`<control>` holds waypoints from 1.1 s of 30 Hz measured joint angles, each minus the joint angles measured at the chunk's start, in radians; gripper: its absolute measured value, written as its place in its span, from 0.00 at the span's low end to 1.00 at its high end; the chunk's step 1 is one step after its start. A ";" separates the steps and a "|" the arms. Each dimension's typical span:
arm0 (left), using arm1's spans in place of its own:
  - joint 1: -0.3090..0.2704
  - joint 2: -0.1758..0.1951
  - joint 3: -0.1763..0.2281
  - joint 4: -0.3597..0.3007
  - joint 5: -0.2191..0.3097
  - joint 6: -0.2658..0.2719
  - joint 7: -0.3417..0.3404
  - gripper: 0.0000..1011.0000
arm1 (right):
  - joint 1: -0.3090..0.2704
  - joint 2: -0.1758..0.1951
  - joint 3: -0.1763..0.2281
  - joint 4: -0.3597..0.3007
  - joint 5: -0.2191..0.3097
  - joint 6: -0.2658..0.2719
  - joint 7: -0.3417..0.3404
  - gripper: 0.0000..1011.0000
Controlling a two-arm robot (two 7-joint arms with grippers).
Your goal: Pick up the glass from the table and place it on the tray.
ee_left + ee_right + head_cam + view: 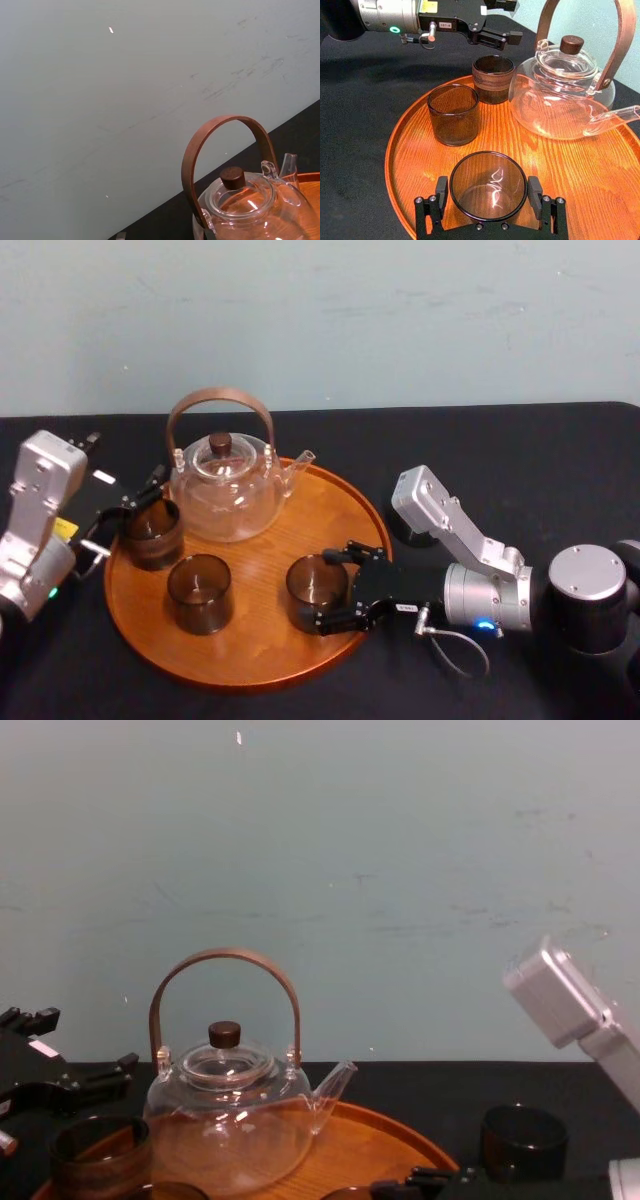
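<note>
The glass (317, 590) (488, 186), clear and smoky brown, stands upright on the tray (260, 645) (570, 165), at about 4 o'clock from the tray's middle in the head view and just inside the rim. The right gripper (326, 590) (488, 192) reaches in low from the 3 o'clock side. It is open around the glass, one black finger on each side of it, as the right wrist view shows.

A second glass (200, 592) (453, 114) of the same kind stands at about 8 o'clock on the tray, apart from the first. A darker cup (152, 532) (493, 79) (100, 1155) with a grained band around it stands at about 10 o'clock, near the rim. The glass teapot (225, 490) (250, 200) (560, 90) (225, 1120), with a brown hoop handle and a dark knob on its lid, sits at 12 o'clock with its spout toward 2 o'clock.

The left gripper (128, 512) (507, 20) is at the tray's 9 o'clock edge, right by the banded cup, its fingers spread apart and holding nothing.

The round wooden tray lies on a black surface (500, 450). One more dark cup (523, 1142) stands on that surface off the tray, at about 3 o'clock from it and behind the right arm. A pale wall (320, 320) rises beyond the far edge.
</note>
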 joint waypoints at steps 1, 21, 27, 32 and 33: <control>0.000 0.000 0.000 0.000 0.000 0.000 0.000 0.99 | 0.000 0.000 0.000 0.000 0.000 0.000 0.000 0.99; 0.000 0.000 0.000 0.000 0.000 0.000 0.000 0.99 | -0.015 0.019 0.016 -0.022 0.021 -0.001 0.013 0.99; 0.000 0.000 0.000 0.000 0.000 0.000 0.000 0.99 | -0.044 0.051 0.038 -0.062 0.041 0.003 0.010 0.99; 0.000 0.000 0.000 0.000 0.000 0.000 0.000 0.99 | -0.082 0.091 0.065 -0.107 0.059 0.011 -0.005 0.99; 0.000 0.000 0.000 0.000 0.000 0.000 0.000 0.99 | -0.087 0.098 0.069 -0.113 0.062 0.012 -0.006 0.99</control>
